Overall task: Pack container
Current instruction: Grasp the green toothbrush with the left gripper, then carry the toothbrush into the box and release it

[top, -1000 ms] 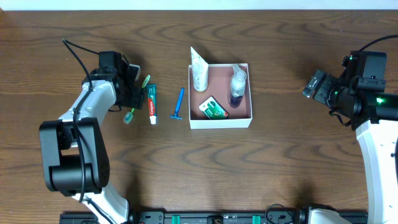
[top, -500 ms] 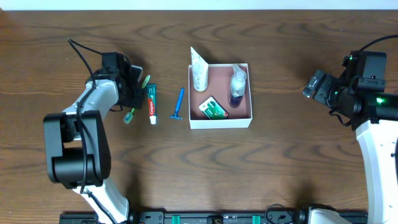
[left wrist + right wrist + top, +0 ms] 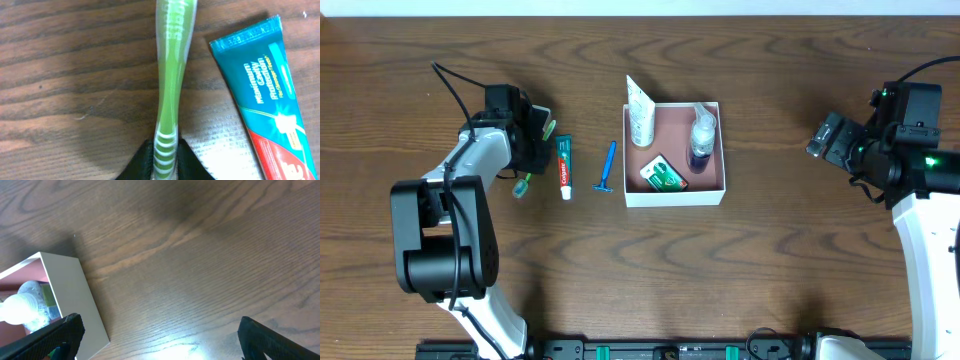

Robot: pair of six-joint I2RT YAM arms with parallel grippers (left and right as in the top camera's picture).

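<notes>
Your left gripper (image 3: 165, 161) has its jaws clamped on the green toothbrush (image 3: 170, 85), well left of the container (image 3: 676, 197), past the razor (image 3: 608, 166) and toothpaste (image 3: 563, 165). Your right gripper (image 3: 160, 335) hangs right of the container, jaws wide apart. Inside the container: tube (image 3: 640, 112), bottle (image 3: 701, 138), packet (image 3: 664, 174).

Left wrist view: toothbrush (image 3: 170, 75) handle cut off at top edge, toothpaste tube (image 3: 270, 90) at right and bottom edges. Right wrist view: container (image 3: 70, 295) cut off left; bottle (image 3: 22, 305) inside blurred.
</notes>
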